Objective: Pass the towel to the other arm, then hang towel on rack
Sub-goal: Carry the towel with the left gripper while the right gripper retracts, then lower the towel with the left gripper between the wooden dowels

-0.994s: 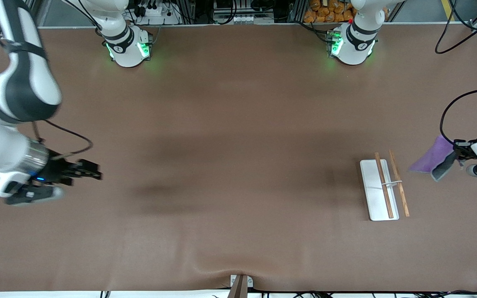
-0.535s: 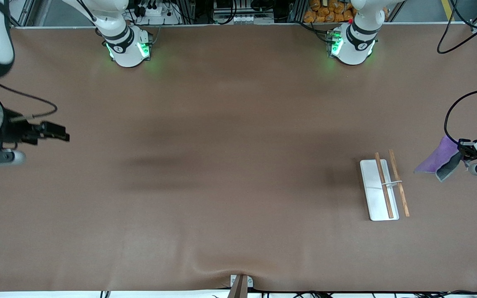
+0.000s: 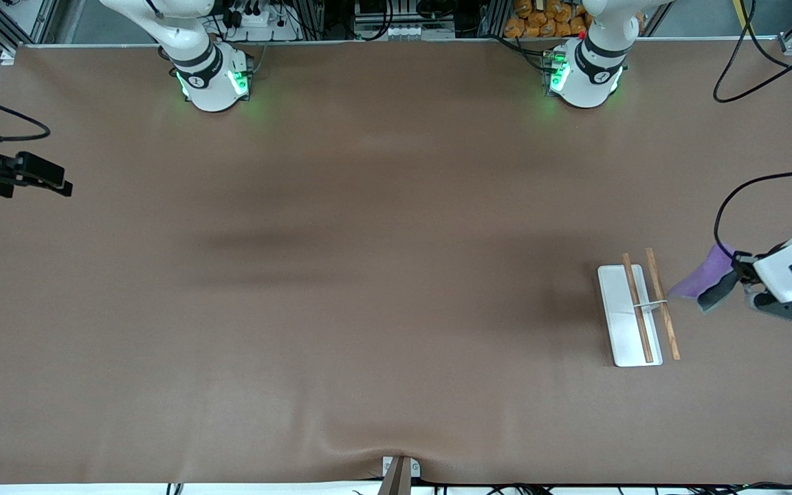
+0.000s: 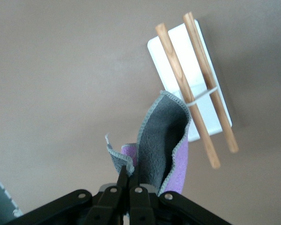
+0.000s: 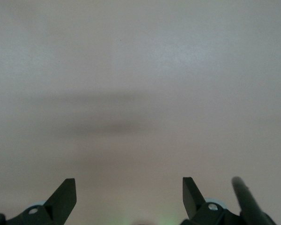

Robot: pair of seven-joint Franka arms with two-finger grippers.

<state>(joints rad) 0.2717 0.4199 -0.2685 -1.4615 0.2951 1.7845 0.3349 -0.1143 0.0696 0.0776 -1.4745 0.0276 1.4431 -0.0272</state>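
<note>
Robotics lab: bench-mounted arms, cabling

purple/grey towel (image 3: 702, 280), white rack (image 3: 626, 316), brown rods (image 3: 663, 304)

The towel (image 4: 164, 136) is soft cloth: a fuzzy, napped dark grey face, a purple reverse, and a pale stitched hem along its edge. The rack (image 3: 630, 315) has a smooth, matt white base plate, two rods (image 4: 187, 89) of brown wood with visible grain, and a thin white band across the rods (image 4: 202, 96). The table (image 3: 382, 275) is covered by a matt brown sheet, slightly rippled at its near edge. The left gripper (image 4: 129, 180) looks like matt black plastic.
</note>
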